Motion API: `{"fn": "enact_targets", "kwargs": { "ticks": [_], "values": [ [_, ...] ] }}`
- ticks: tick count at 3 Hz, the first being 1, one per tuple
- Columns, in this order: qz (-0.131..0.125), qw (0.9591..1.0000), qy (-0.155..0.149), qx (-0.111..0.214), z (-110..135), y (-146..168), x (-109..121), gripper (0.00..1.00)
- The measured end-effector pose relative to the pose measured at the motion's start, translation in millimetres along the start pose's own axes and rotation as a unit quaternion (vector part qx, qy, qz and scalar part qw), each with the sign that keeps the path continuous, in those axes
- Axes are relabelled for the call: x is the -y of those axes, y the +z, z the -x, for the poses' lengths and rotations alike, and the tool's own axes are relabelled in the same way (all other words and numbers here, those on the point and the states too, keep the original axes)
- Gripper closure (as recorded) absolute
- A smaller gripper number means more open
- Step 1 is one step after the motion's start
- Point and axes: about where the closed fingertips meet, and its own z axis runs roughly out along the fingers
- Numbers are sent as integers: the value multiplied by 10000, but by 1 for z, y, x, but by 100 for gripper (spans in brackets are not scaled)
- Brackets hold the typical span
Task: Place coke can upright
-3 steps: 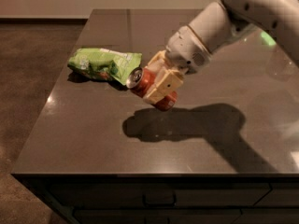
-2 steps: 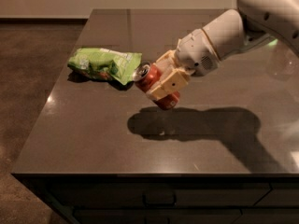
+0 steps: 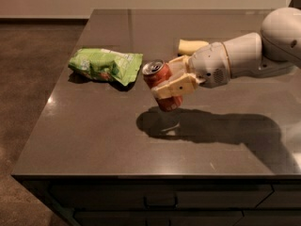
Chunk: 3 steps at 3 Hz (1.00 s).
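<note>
The coke can (image 3: 159,80), red-orange with a silver top, is held in the air above the dark table (image 3: 94,135), tilted with its top toward the upper left. My gripper (image 3: 170,83) is shut on the can, its cream fingers (image 3: 175,87) clamped across the can's middle. The white arm reaches in from the right. The can's shadow lies on the table just below it.
A green snack bag (image 3: 104,65) lies on the table to the left of the can. A pale yellow sponge (image 3: 190,46) sits behind the gripper. The table's front edge runs near the bottom, its left edge beside the brown floor.
The arm has swung to the right, turning the can closer to upright. The sponge behind the gripper has come into view.
</note>
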Motion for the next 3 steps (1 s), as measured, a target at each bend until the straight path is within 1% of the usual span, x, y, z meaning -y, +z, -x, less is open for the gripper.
{"fn": "enact_targets", "kwargs": {
  "ticks": [1,2,3],
  "values": [
    [-164,9979,13,628,-6,-2,1,100],
    [-207,9958,-7,887,-8,-2,2,100],
    [-132,9931,-69,1166,-11,1,1,80]
  ]
}}
